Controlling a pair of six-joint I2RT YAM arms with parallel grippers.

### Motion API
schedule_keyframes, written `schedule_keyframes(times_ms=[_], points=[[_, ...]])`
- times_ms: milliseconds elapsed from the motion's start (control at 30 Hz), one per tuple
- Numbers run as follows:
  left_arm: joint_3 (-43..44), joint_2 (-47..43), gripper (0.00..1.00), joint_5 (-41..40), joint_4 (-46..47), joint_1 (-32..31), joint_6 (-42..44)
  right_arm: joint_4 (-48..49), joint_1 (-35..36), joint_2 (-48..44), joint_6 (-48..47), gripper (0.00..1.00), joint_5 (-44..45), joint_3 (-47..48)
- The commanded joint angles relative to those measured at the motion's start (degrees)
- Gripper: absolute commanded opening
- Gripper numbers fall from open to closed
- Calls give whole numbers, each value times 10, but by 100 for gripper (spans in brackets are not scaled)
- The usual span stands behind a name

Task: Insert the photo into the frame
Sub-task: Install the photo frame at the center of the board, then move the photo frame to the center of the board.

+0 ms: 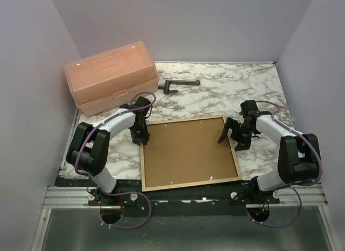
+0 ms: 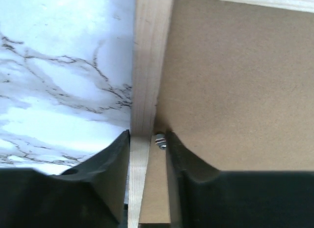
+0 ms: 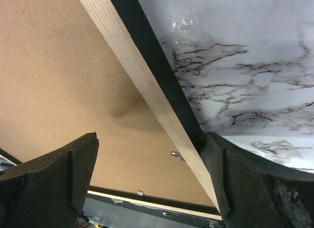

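Note:
The frame (image 1: 191, 184) lies face down on the marble table, tan wood up, with the brown backing board (image 1: 188, 151) filling it. The photo is hidden. My left gripper (image 1: 141, 138) is at the frame's left rail near the far corner. In the left wrist view its fingers (image 2: 148, 137) stand close together around the rail (image 2: 147, 66), one on the outer side, one against a small metal tab (image 2: 160, 140). My right gripper (image 1: 232, 142) is wide open across the right rail (image 3: 132, 66), its right finger touching the rail's black outer side; the backing board (image 3: 59, 81) lies below.
A translucent orange plastic box (image 1: 110, 75) stands at the back left. A dark metal handle-like tool (image 1: 178, 85) lies behind the frame. Purple walls close in the table on three sides. The frame's near rail sits close to the table's front edge.

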Motion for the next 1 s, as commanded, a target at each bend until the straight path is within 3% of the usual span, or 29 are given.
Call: schedule_keyframes(times_ms=[0, 100, 133, 367, 400, 433, 500, 567, 667, 967], points=[[-14, -3, 20, -2, 9, 3, 9, 9, 4, 9, 7, 96, -27, -2], [-16, -4, 2, -2, 10, 4, 11, 10, 4, 9, 6, 96, -28, -2], [-16, -4, 0, -2, 10, 4, 12, 10, 4, 9, 7, 96, -28, -2], [-15, -16, 0, 7, 13, 4, 19, 9, 5, 8, 7, 96, -28, -5], [-12, -20, 3, 6, 10, 4, 18, 9, 4, 7, 7, 96, -28, -6], [-10, -26, 15, 6, 6, 4, 18, 7, 4, 7, 8, 96, -28, -5], [-5, -36, 59, -2, -5, 5, 11, 6, 4, 5, 9, 96, -28, -6], [-5, -43, 81, -6, -12, 6, 5, 3, 4, 3, 9, 97, -31, -5], [-20, -52, 89, 6, -9, 6, 1, -4, 4, -4, 9, 97, -29, -5], [-148, -150, 89, 88, 23, 2, -22, -17, 5, -24, 31, 98, -45, -27]])
